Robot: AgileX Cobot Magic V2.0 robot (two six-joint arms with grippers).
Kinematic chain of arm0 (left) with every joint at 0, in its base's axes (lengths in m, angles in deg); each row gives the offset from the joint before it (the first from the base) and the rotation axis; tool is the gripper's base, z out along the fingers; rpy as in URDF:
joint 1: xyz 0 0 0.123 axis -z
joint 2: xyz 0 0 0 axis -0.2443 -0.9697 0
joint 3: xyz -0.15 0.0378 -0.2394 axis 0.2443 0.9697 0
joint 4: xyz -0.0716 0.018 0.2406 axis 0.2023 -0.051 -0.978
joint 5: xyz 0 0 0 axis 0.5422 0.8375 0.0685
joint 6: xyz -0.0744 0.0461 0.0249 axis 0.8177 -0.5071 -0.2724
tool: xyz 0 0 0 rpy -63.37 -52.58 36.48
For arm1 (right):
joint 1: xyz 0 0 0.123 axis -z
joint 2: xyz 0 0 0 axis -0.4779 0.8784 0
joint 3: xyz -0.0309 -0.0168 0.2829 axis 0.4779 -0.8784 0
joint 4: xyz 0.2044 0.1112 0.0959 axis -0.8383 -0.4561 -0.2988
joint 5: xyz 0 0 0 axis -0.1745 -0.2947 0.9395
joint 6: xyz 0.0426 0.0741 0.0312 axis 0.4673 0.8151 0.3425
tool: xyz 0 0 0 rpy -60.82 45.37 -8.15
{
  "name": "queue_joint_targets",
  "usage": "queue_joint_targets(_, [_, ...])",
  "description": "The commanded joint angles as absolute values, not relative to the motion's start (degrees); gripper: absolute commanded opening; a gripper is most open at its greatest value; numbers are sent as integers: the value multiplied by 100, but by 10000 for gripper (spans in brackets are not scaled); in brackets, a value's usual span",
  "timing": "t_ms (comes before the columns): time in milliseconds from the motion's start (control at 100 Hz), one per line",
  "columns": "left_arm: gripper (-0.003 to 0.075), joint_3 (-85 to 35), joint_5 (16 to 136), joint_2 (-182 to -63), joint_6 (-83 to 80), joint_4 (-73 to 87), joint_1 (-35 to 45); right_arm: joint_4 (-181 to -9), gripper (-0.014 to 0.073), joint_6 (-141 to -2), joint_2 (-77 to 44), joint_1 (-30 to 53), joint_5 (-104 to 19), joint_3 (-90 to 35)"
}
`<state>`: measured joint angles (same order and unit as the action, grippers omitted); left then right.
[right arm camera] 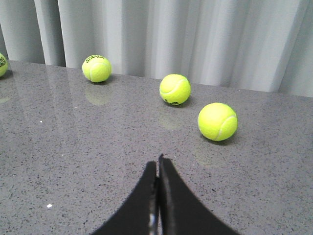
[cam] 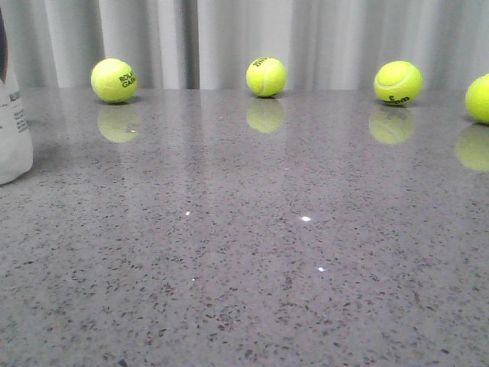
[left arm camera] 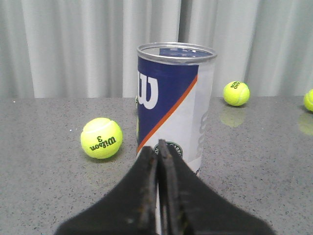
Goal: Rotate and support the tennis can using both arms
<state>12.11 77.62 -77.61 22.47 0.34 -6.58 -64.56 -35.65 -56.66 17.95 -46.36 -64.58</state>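
Note:
The tennis can [left arm camera: 173, 105] stands upright on the grey table, silver rim up, its navy Wilson label, orange stripe and round emblem facing the left wrist camera. In the front view only a white sliver of the tennis can [cam: 13, 122] shows at the far left edge. My left gripper [left arm camera: 157, 149] is shut with nothing in it, its tips just in front of the can's lower part; whether they touch it I cannot tell. Over bare table, my right gripper [right arm camera: 157, 164] is shut and empty. Neither arm shows in the front view.
Tennis balls line the back of the speckled table [cam: 244, 252] before a grey curtain: [cam: 114, 80], [cam: 266, 76], [cam: 397, 82], and one cut off at the right edge [cam: 479, 98]. A Wilson 3 ball [left arm camera: 101, 138] lies close beside the can.

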Motion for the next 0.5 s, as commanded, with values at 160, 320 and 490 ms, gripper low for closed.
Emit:
queue_joint_targets(160, [-21,1075,7280,-7808,2299,125,-674,-6386,-67,-3583,-5640,1819,-4222,-6328])
queue_joint_targets(320, [-21,1075,6893,-7808,2299,125,-674,-6386,-67,-3583,-5640,1819,-4222,-6328])
queue_joint_targets(490, [-21,1280,6581,-7808,2299,-120,-674,-6386,-67,-3583,-5640,1819,-4222,-6328])
